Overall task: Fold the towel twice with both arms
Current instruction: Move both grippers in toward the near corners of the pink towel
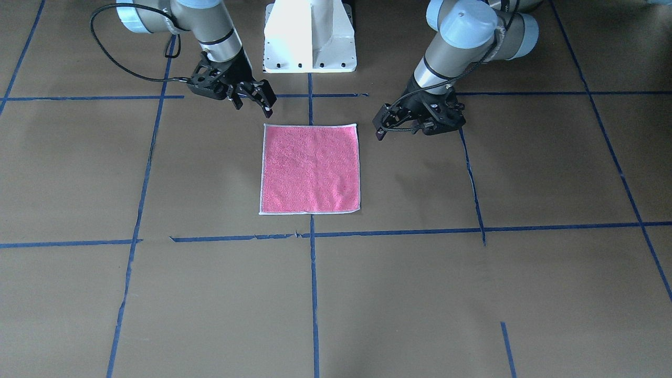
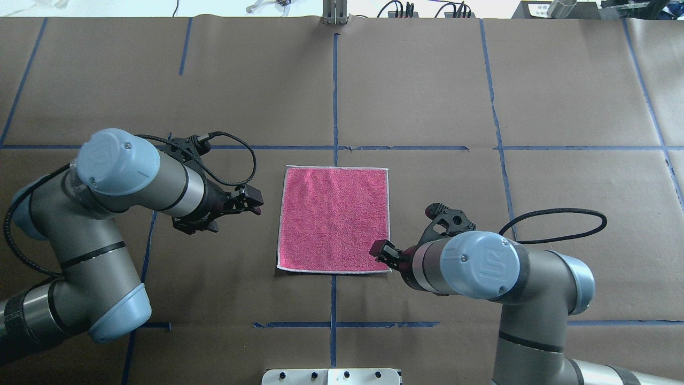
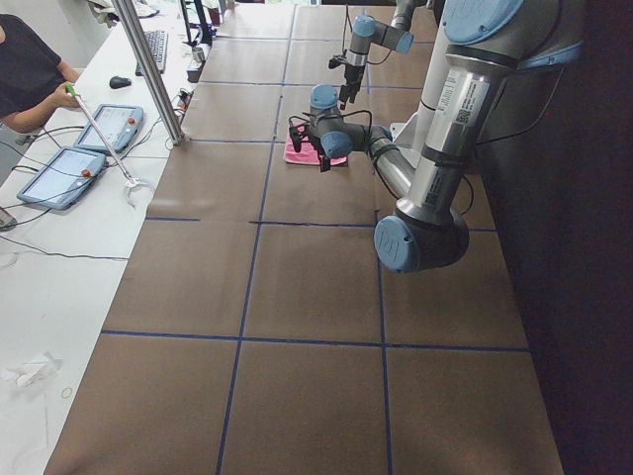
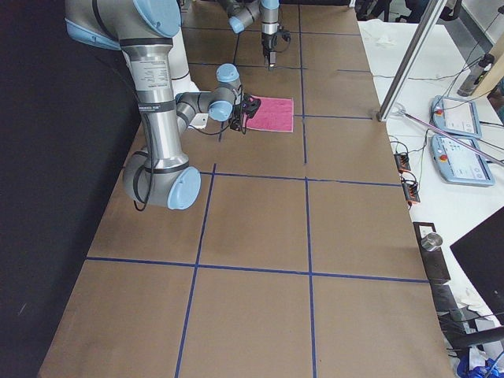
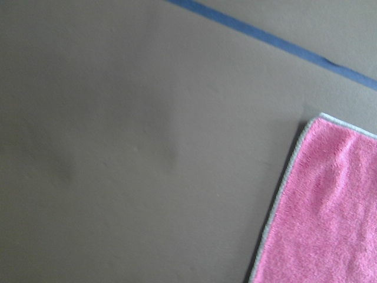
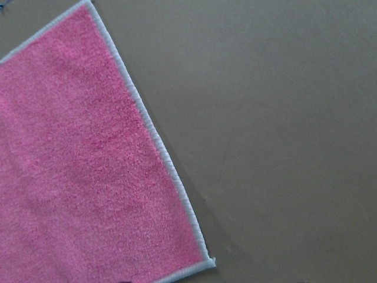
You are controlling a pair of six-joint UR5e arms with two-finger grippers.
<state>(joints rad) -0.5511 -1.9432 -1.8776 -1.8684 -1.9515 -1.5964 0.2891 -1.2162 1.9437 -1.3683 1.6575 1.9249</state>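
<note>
Nearest the robot, the white base (image 2: 331, 377) sits at the table's edge with an arm rising on each side. The right arm (image 2: 481, 267) bends at the elbow and reaches inward and low, its wrist tilted so the right gripper (image 2: 383, 251) hangs at the towel's (image 2: 334, 219) near right corner. The front view shows its two fingers (image 1: 266, 102) spread apart with nothing between them, just short of the cloth's edge. The left arm (image 2: 123, 171) folds back on itself and stretches across nearly level, pointing the left gripper (image 2: 257, 206) almost straight down beside the towel's left edge. It stops beside the edge without touching it, and its tips stand apart and empty. The left wrist camera looks down on one towel corner and the right one on two, lying flat on the brown table (image 2: 427, 80), and neither shows any finger. The towel lies between the two grippers at the middle of the table, spread out square and unfolded. Its pink terry face is up and a thin white border runs around all four sides. It is smooth apart from faint ripples, and its other face is hidden. It straddles the centre line of blue tape (image 2: 335, 96), and its far edge lies just short of a cross line of the same tape.
</note>
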